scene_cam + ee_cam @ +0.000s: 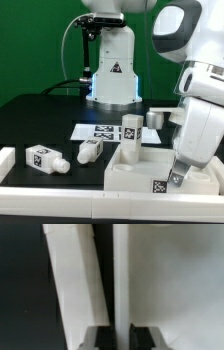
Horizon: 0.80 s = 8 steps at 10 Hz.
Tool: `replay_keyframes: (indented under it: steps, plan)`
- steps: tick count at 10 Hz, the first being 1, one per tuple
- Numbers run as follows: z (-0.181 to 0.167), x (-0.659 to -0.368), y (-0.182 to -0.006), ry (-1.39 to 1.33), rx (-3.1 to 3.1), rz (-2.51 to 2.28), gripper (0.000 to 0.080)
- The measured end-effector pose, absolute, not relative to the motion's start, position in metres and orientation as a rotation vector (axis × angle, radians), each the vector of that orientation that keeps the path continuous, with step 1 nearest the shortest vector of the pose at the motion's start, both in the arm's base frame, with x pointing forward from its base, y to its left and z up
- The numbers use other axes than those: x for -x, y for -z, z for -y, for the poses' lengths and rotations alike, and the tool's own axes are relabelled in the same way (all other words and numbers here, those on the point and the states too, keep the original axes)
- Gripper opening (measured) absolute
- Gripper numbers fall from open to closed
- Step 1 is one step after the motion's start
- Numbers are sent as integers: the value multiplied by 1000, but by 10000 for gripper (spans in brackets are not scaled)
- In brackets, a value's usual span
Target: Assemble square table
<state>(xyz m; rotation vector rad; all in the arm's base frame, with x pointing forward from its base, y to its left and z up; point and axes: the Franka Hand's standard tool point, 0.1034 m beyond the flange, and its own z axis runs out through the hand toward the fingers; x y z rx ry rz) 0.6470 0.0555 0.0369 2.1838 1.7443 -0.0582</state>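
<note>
While the gripper (177,178) pinches its fingers (98,338) narrow, seemingly on the raised rim of the square table top (146,170), probably to steady it, one leg (130,135) stands upright inside that tray. A second leg (42,157) lies outside on the black table (40,115).

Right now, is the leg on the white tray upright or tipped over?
Upright: the leg stands on end on the tray, long side vertical.
</note>
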Motion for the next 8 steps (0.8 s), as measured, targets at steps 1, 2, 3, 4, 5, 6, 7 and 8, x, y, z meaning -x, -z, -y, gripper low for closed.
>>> replay_keyframes:
  steps: [1,2,3,4,5,6,7,8]
  plan:
    - [-55,-647,-37,59,-2184,-1744,57]
    - [-60,-649,-36,43,-2164,-1762,57]
    - [-67,-651,-35,32,-2144,-1780,58]
    - [-70,-655,-37,25,-2129,-1789,58]
    - [-73,-656,-38,31,-2115,-1800,58]
    - [-77,-657,-39,37,-2099,-1811,58]
    - [-79,-657,-39,48,-2080,-1823,59]
    - [-79,-658,-39,62,-2085,-1818,59]
